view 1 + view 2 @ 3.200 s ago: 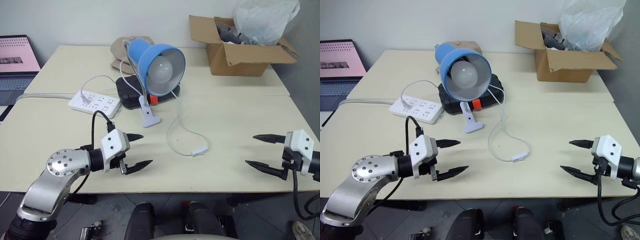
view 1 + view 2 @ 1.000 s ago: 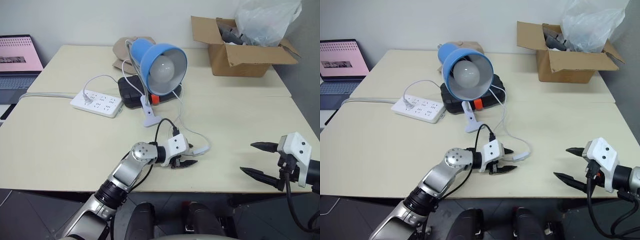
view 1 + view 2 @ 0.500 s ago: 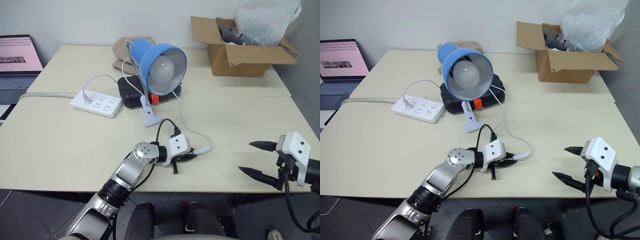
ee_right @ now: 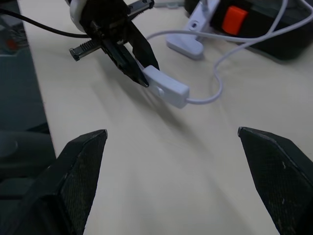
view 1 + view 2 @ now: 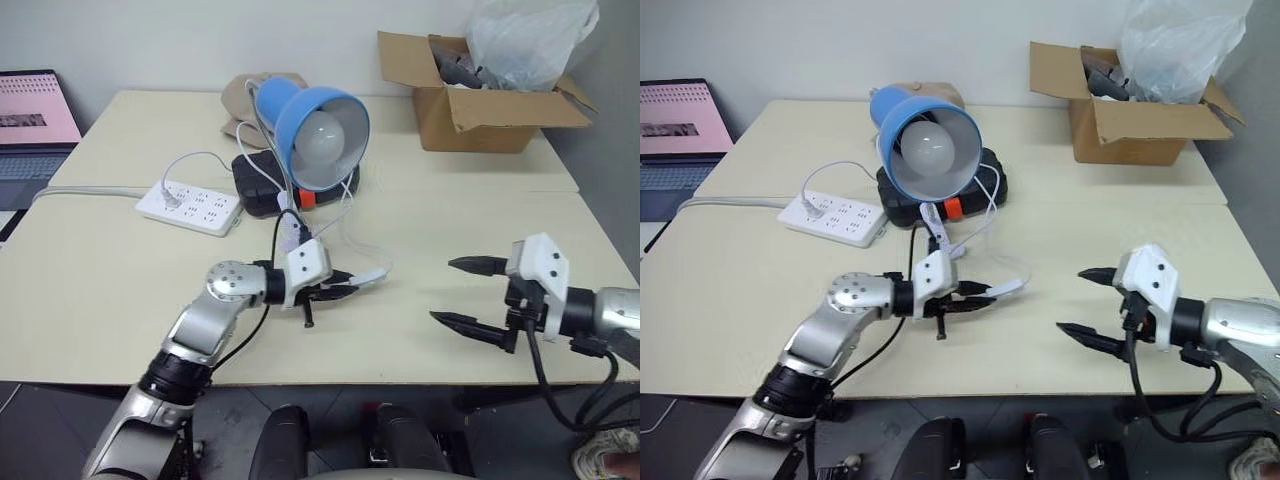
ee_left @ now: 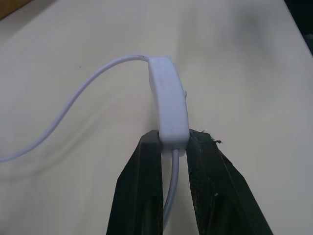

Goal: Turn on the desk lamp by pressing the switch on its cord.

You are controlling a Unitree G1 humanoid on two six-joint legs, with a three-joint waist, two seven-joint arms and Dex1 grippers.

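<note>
Blue desk lamp point(image 5: 318, 122), white switch point(image 6: 168, 104), black claw fingers point(image 6: 146, 196)

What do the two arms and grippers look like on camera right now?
Left gripper: white block housing and two tapered black fingers on a silver metal arm with a round, bolted joint cap; a black cable loops into the housing. Right gripper: the same white housing and pointed black fingers, silver forearm, black cables hanging beneath.

Pale cream tabletop point(image 5: 120, 290) made of two desks pushed together

On it rest a white power strip point(image 5: 189, 207), a black flat case point(image 5: 262, 188), the blue-shaded lamp's white clip base point(image 5: 933, 222), a tan cloth bundle point(image 5: 240, 98) and an open brown cardboard box point(image 5: 478, 105).
</note>
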